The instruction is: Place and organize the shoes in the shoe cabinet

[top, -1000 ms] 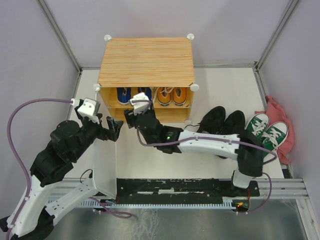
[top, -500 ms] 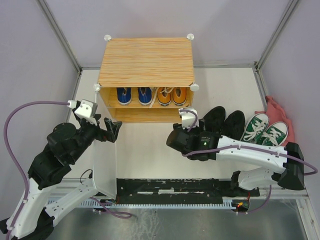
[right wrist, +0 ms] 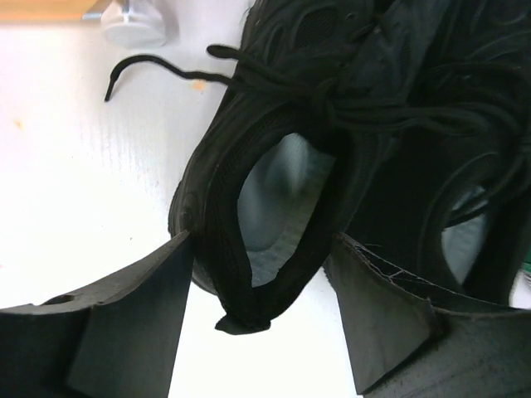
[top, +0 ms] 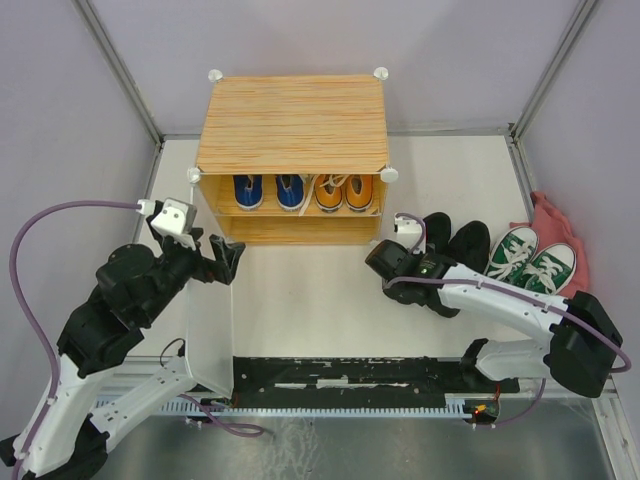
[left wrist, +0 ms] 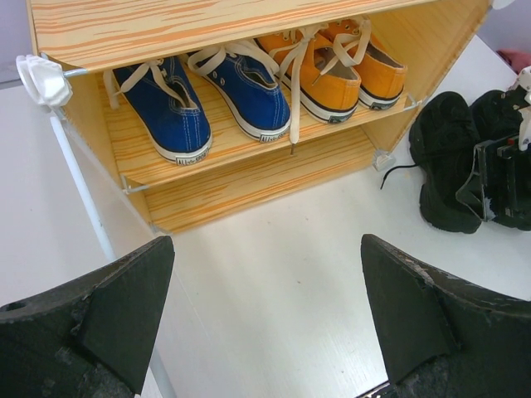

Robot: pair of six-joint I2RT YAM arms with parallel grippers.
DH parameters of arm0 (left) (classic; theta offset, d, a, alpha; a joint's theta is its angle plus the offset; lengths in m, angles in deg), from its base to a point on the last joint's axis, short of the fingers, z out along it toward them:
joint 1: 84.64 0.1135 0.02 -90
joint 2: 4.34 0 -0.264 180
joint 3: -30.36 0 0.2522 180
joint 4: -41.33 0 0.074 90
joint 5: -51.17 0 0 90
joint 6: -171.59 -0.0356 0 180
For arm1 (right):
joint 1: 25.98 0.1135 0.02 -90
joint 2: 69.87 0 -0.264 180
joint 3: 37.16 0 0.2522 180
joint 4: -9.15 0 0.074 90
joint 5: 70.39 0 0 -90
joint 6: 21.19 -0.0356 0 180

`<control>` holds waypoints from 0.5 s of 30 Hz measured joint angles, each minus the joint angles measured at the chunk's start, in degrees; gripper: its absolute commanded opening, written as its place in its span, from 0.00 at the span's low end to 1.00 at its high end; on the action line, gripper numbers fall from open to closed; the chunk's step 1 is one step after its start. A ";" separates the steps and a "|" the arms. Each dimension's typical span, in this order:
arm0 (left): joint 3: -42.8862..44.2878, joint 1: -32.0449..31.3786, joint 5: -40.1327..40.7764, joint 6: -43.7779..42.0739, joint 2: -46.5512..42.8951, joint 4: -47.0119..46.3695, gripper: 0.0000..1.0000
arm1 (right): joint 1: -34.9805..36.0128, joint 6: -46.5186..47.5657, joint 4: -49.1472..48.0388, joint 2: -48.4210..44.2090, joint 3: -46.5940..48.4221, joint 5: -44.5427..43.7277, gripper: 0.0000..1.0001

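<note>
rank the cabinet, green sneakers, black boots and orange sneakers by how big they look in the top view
1. cabinet, by far
2. green sneakers and black boots, too alike to rank; the right arm covers part of the boots
3. orange sneakers, partly under the cabinet top

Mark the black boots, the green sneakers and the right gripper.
black boots (top: pixel 470 243): top view, upper of the boot nearer the sneakers.
green sneakers (top: pixel 512 254): top view, laces of the sneaker nearer the boots.
right gripper (right wrist: pixel 264 249): right wrist view, midway between its fingertips, over a boot's opening.
</note>
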 measured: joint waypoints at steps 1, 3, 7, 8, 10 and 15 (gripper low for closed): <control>-0.02 0.00 0.00 0.00 0.07 0.00 0.99 | -0.37 0.39 -1.49 -0.37 -1.09 1.51 0.71; -0.15 0.00 -0.02 0.02 0.26 0.00 0.99 | -0.87 1.33 -4.04 -0.72 -2.86 3.43 0.68; -0.44 0.00 -0.02 0.04 0.61 0.02 0.99 | -1.36 2.89 -8.55 -1.53 -5.29 5.09 0.48; -0.48 0.00 -0.02 0.07 0.66 0.00 0.99 | -1.46 3.28 -9.44 -1.62 -5.86 5.18 0.40; -0.57 0.00 -0.02 0.11 0.63 0.04 0.99 | -1.60 3.82 -10.78 -1.64 -6.58 5.46 0.30; -0.59 0.00 -0.02 1.22 0.63 0.04 0.99 | -1.55 2.67 -12.09 -2.75 -8.24 5.51 0.05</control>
